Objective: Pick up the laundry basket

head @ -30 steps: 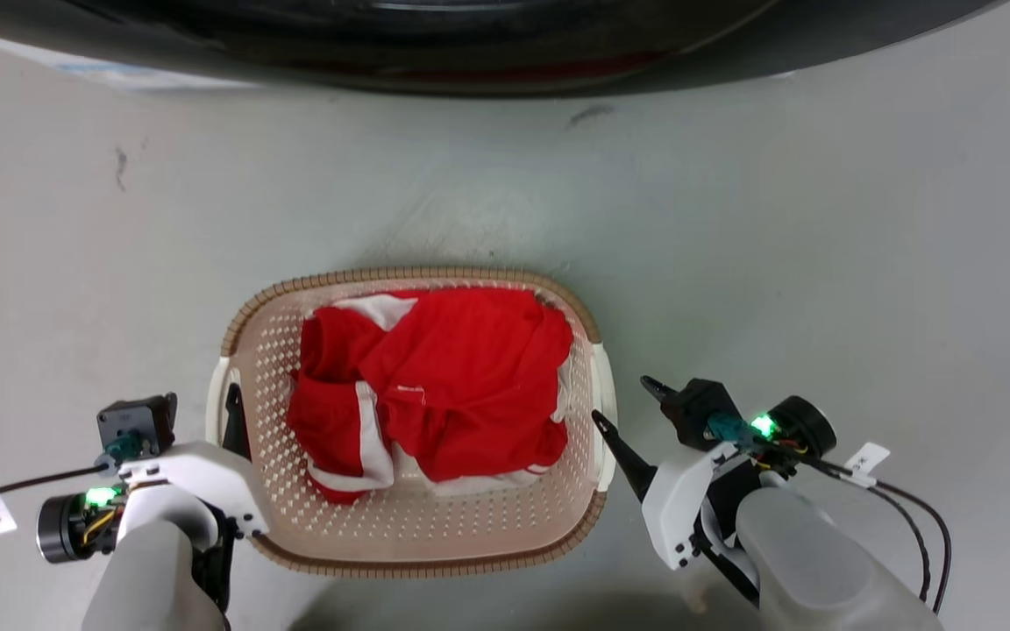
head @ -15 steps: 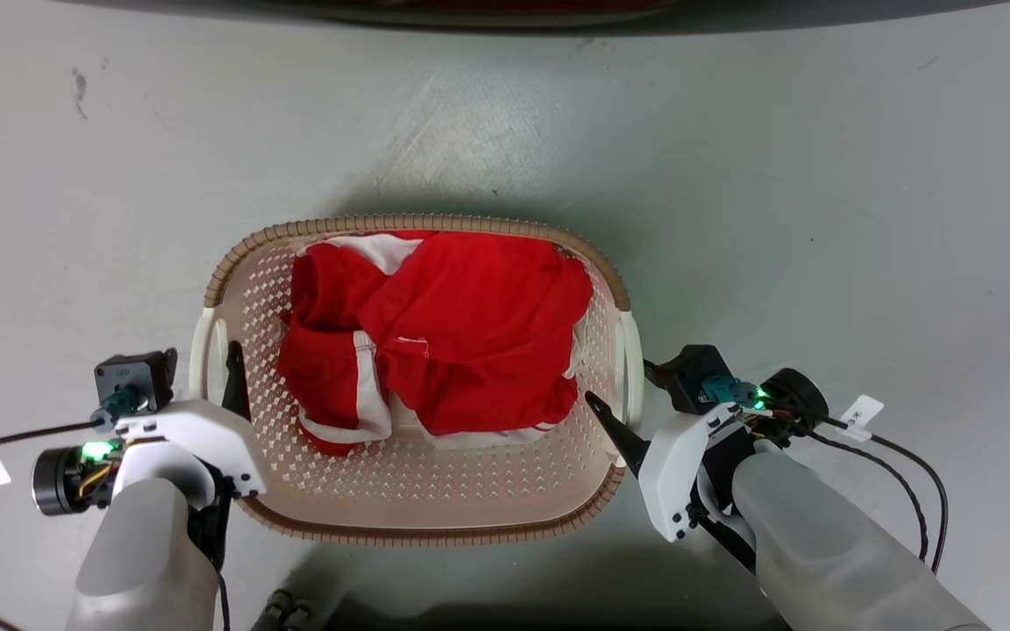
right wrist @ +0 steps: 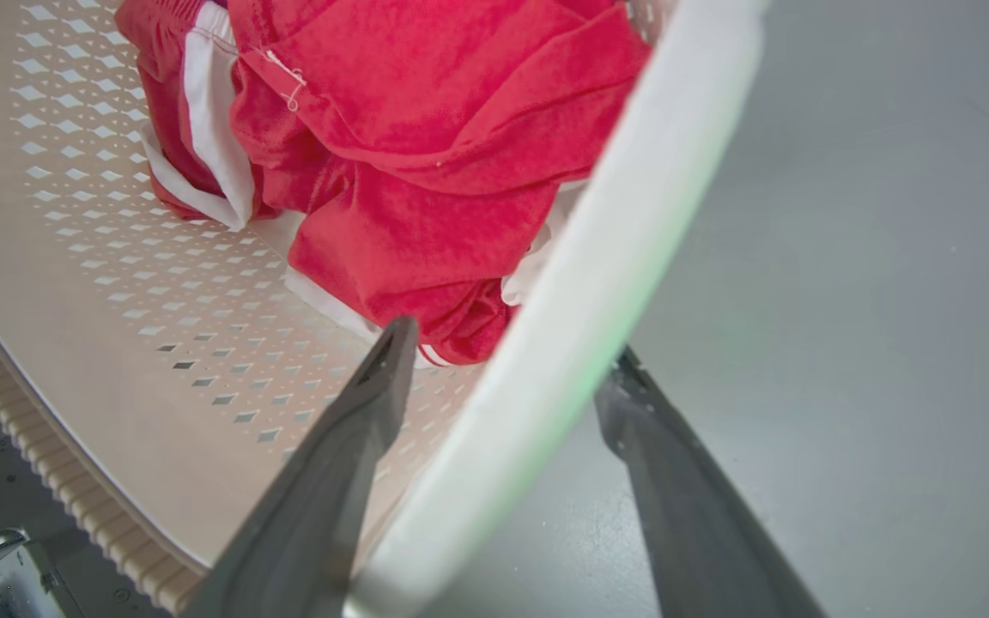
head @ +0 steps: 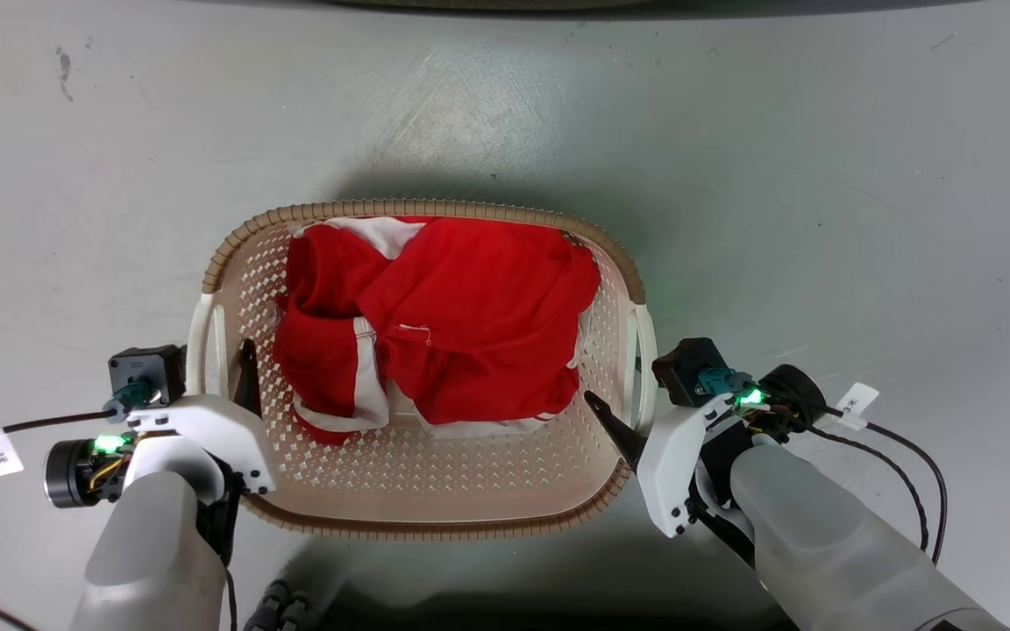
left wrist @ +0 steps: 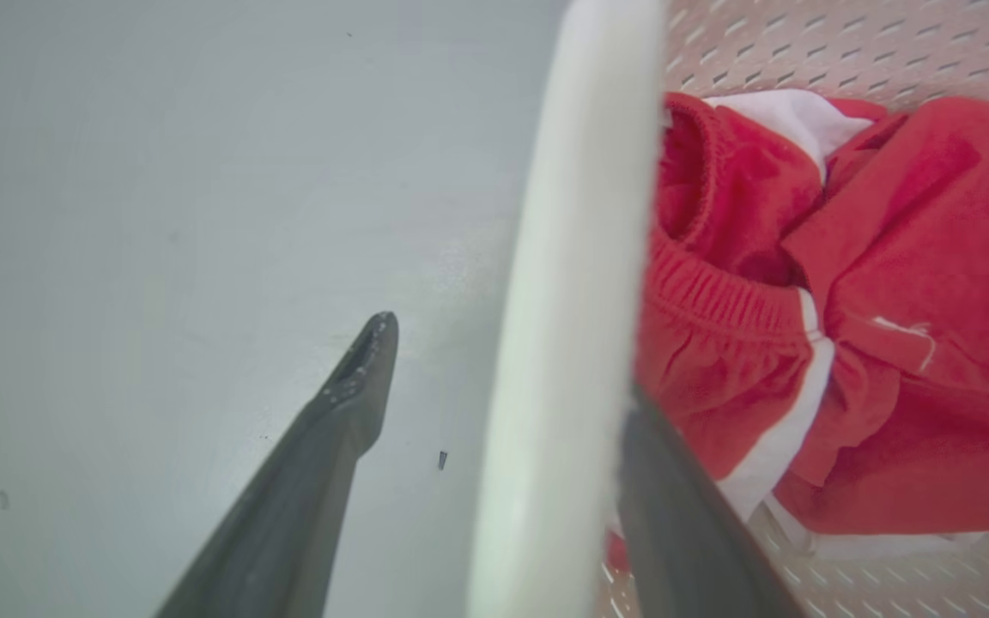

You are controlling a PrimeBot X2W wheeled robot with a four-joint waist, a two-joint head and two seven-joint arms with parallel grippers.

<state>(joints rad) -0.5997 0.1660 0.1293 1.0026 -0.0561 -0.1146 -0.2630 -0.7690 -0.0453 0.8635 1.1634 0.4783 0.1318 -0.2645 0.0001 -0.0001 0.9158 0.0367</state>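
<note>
basket: laundry basket (head: 435,491) is seen on the grey floor (head: 821,175) between the arms, with a red-and-white garment (head: 452,324) heaped inside.
left end effector (left wrist: 503,369): fingers are spread and the left handle (left wrist: 563,300) is straddled, not pinched.
right end effector (right wrist: 512,343): also spread; the right handle (right wrist: 632,215) is bracketed, one finger inside the wall, one outside.
changed: a second ago both right fingers were higher above the handle; the camera is also shifted.
meaning: both handles are judged ready for closing, then the lift.
</note>
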